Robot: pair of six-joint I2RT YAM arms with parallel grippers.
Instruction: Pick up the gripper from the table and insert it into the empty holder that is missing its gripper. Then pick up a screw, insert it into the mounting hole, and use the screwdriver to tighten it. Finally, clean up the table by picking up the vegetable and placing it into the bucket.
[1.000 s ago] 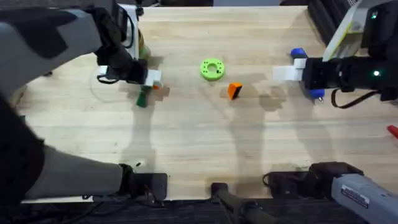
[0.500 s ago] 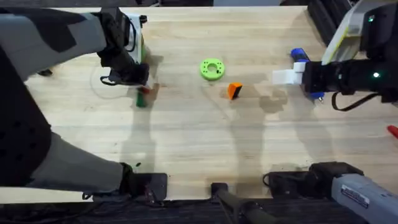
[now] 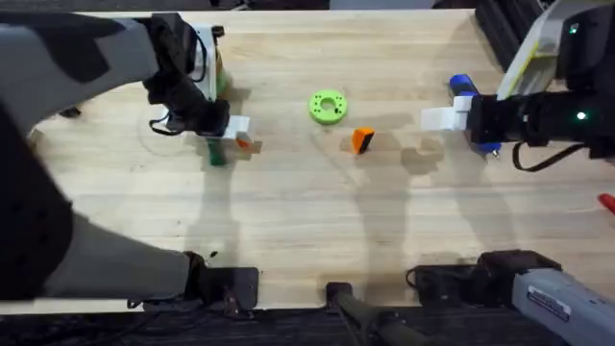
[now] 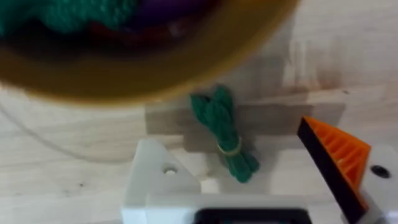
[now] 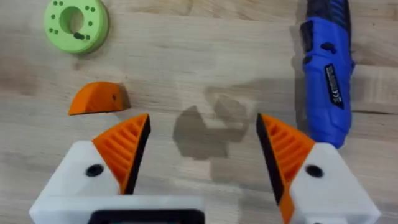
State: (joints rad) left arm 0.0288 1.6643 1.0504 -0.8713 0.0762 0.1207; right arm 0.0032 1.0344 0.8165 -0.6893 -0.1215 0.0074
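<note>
Wood tabletop (image 3: 288,221). Loose orange gripper (image 3: 361,140) lies mid-table, at 4 o'clock from green ring (image 3: 328,107); likely light, rigid plastic, best pinched across its flat sides. Right gripper (image 5: 202,146) spread wide, empty. Left gripper (image 4: 267,171) spread over vegetable (image 4: 224,132), its empty holder (image 4: 155,180) bare.

pale wood-grain table (image 3: 307,221), matt; glossy blue plastic screwdriver (image 5: 326,68); ribbed orange plastic gripper (image 5: 98,99), knitted vegetable (image 4: 224,132).

Overhead faces down-forward; wrist views close, tableward.
</note>
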